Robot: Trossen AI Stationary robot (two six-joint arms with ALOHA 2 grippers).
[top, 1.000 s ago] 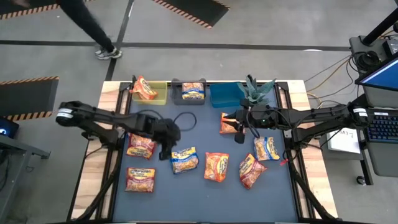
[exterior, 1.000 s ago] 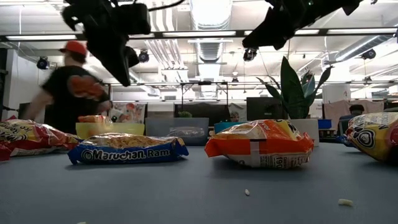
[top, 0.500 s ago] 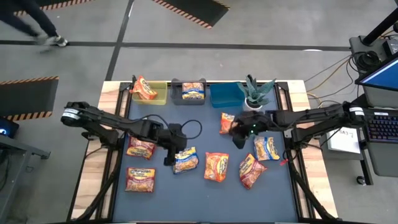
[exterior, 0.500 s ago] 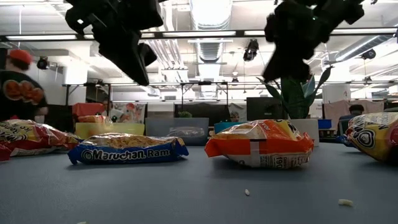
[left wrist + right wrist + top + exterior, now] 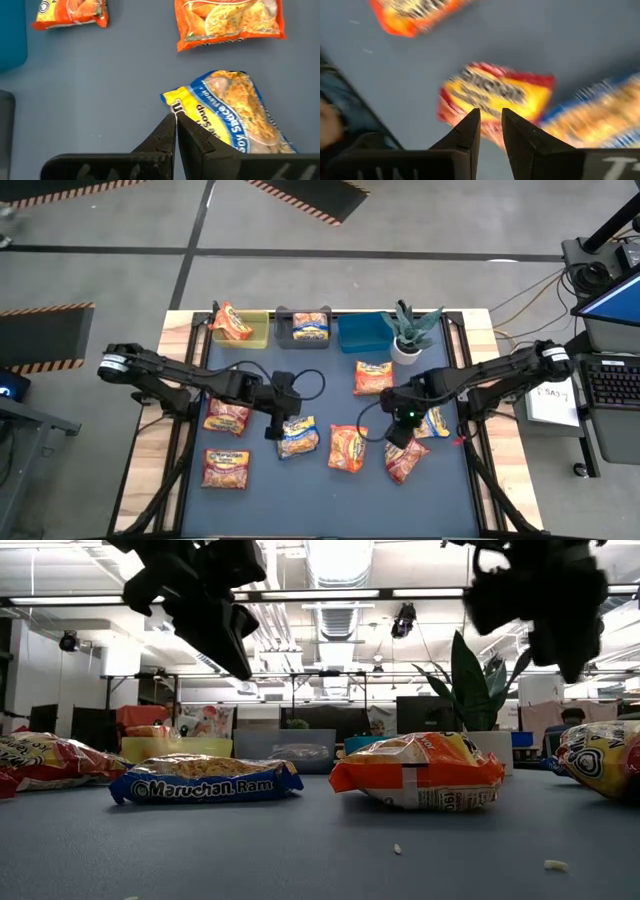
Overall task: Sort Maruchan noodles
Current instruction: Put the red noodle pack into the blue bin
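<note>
Mostly crinkly noodle packets (image 5: 349,447), orange, yellow-blue, red

Setting: open-plan lab or workshop around my blue table (image 5: 320,480). Evidence: concrete floor, hazard-striped mats (image 5: 45,338), exposed ceiling ducts (image 5: 340,615), strip lights, monitors, laptop (image 5: 612,298).

Orange noodle packets (image 5: 349,448), yellow-and-blue packet (image 5: 297,437), red packet (image 5: 402,456), blue-grey mat (image 5: 320,380), dark tools (image 5: 274,425)

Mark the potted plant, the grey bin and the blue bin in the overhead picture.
green spiky potted plant in white pot (image 5: 408,332): high view, on its leaves.
small grey plastic bin (image 5: 283,329): high view, on its left wall.
small blue plastic bin (image 5: 358,333): high view, on its floor.
</note>
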